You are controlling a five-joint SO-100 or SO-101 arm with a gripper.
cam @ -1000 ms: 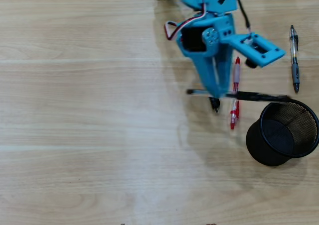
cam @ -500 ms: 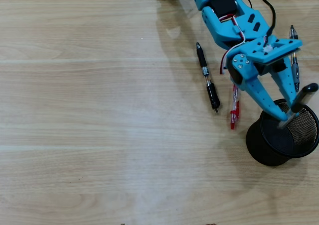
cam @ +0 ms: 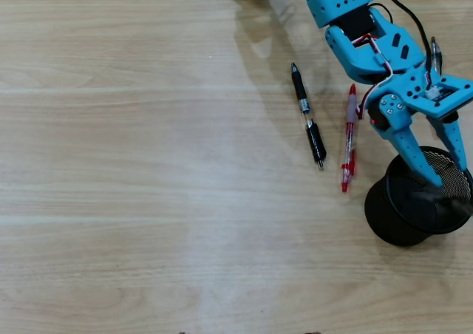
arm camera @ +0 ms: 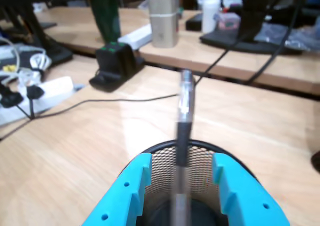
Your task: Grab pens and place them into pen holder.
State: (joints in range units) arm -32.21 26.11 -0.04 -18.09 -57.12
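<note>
The blue gripper (cam: 448, 182) is hanging over the pen holder (cam: 392, 227) at the right edge of the overhead view; its jaws are standing wide apart, one finger over the near rim and the other over the far side of the cup; in the wrist view the gripper (arm camera: 181, 183) is framing the mesh cup (arm camera: 200, 158) with both blue fingers clear of a pen (arm camera: 183, 118); that pen, dark-sleeved with a clear upper barrel, is standing upright between the fingers with its lower end blurred inside the holder; whether it is touching either finger I cannot tell, though a gap is showing on both sides; on the tabletop (cam: 133, 164) a black pen (cam: 307, 124) is lying well left of the holder, running top to bottom; a red pen (cam: 348, 138) is lying just beside it to the right, near the holder's rim; another pen (cam: 434, 51) is peeking out behind the arm near the upper right.
</note>
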